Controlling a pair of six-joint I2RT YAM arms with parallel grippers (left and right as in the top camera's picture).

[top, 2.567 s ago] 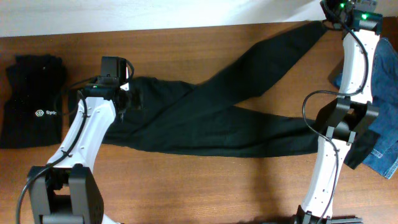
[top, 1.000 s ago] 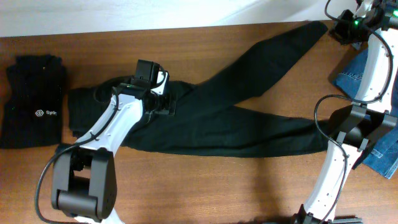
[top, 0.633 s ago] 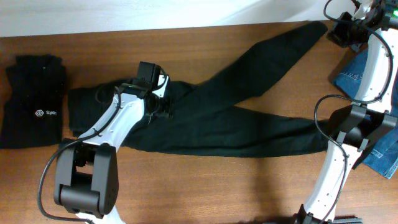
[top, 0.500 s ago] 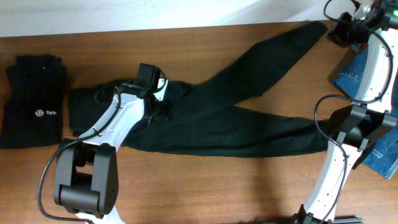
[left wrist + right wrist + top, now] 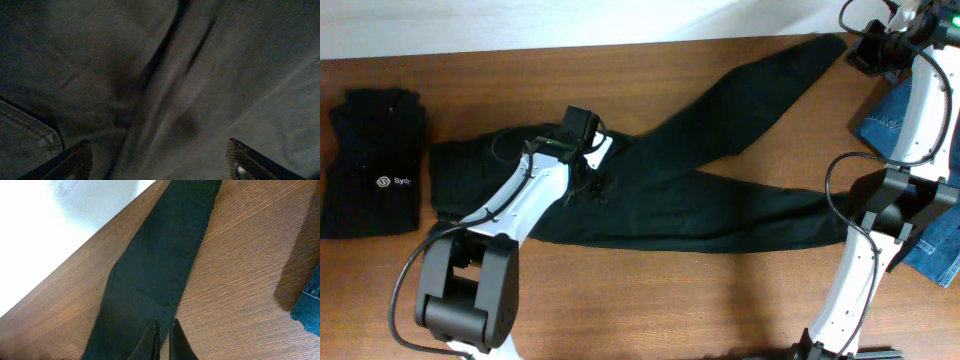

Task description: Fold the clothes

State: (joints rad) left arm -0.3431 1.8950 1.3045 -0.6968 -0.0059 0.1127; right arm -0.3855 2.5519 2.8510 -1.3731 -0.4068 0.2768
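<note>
Lying lengthwise left to right, the black trousers (image 5: 740, 215) are shown with the seat beneath the left gripper (image 5: 160, 162) (spread wide, empty), the right gripper (image 5: 163, 339) shut over one leg end.

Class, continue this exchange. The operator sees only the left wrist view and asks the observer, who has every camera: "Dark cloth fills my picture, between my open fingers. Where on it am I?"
Observer: Your left gripper hangs over the black trousers, where the two legs part.
Operator: How do the legs lie?
Observer: Splayed: one runs to the far right corner of the table, the other straight right.
Operator: And the right gripper?
Observer: The right gripper is shut, at the end of the far leg.
</note>
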